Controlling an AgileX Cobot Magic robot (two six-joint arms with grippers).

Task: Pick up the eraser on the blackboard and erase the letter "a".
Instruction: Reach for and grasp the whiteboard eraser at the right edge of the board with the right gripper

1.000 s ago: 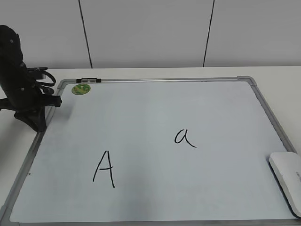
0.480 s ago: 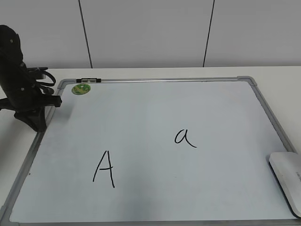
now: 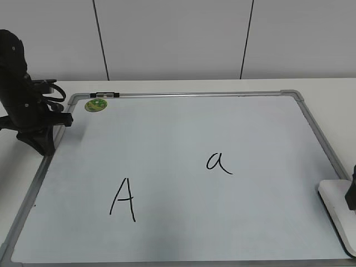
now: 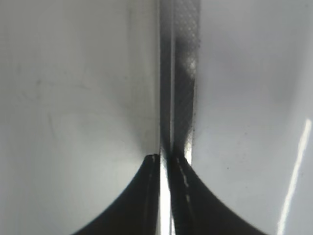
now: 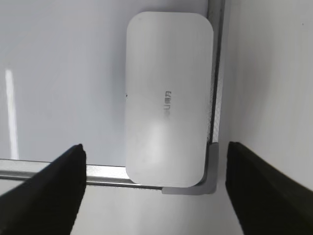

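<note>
- While the eraser (image 5: 168, 98) lies flat in the blackboard's (image 3: 183, 139) near right corner, against the frame, the right gripper (image 5: 154, 188) hangs above it, its 2 fingers spread wide and touching nothing.
- Left gripper (image 4: 165, 161) sits over the board's left frame, fingertips pressed together.
- Letter "a" (image 3: 218, 162) stands unerased mid-board, right of the capital "A" (image 3: 123, 199).

The eraser (image 3: 337, 214) is cut off by the exterior view's edge at 4 o'clock, and a dark part of the right arm there hides some of it. The right gripper (image 5: 155, 188) shows only fingertips (its body is out of frame). The left gripper (image 4: 165, 164) is blurred. The eraser's grey print is unreadable.
</note>
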